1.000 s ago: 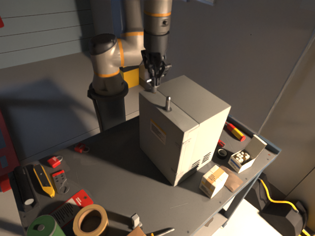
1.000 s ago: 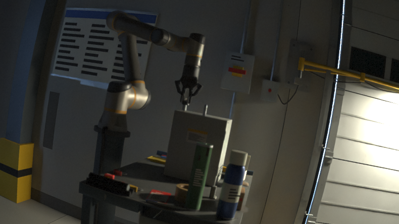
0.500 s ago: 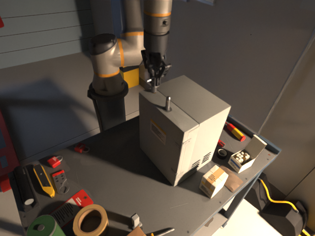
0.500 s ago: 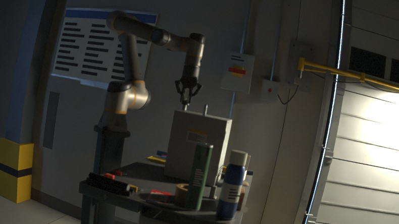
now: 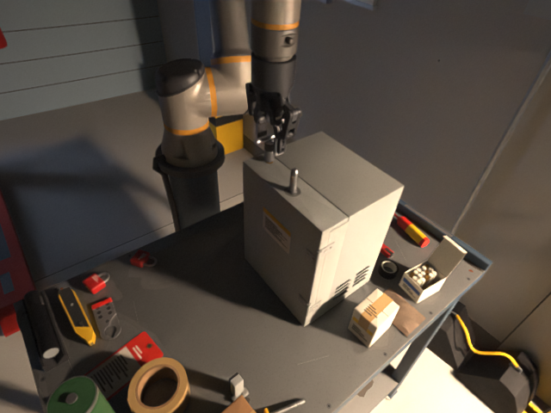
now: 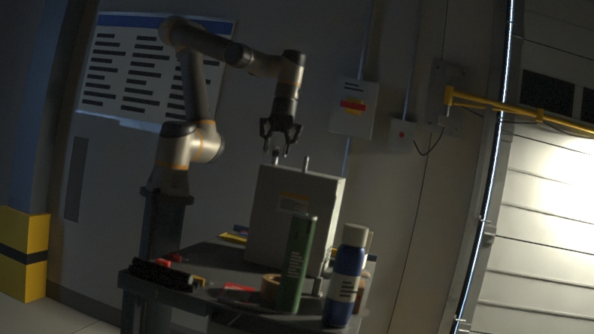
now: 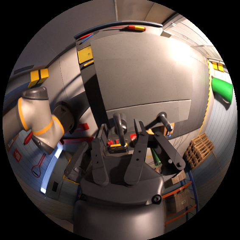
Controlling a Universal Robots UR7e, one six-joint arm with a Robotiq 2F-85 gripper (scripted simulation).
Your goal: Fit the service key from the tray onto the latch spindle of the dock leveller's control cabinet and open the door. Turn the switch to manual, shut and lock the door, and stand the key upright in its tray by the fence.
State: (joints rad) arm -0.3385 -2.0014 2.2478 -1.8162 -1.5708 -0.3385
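Observation:
The service key (image 5: 269, 152) (image 6: 274, 157) (image 7: 119, 125) stands upright on the top of the grey control cabinet (image 5: 318, 218) (image 6: 293, 216), at its rear left corner. A second metal pin (image 5: 293, 181) (image 6: 306, 163) (image 7: 164, 121) rises from the cabinet top a little further along the same edge. The cabinet door is shut. My gripper (image 5: 272, 144) (image 6: 276, 149) (image 7: 122, 128) hangs straight down over the key, its fingers either side of the key's top. It is open and holds nothing.
Behind the cabinet stands the arm's black pedestal (image 5: 189, 146) against the wall. Padlocks (image 5: 95, 281), a tape roll (image 5: 158, 389), small boxes (image 5: 374, 315) and a screwdriver (image 5: 414, 231) lie about the table. A green can (image 6: 297, 261) and a blue bottle (image 6: 347, 274) stand at one table edge.

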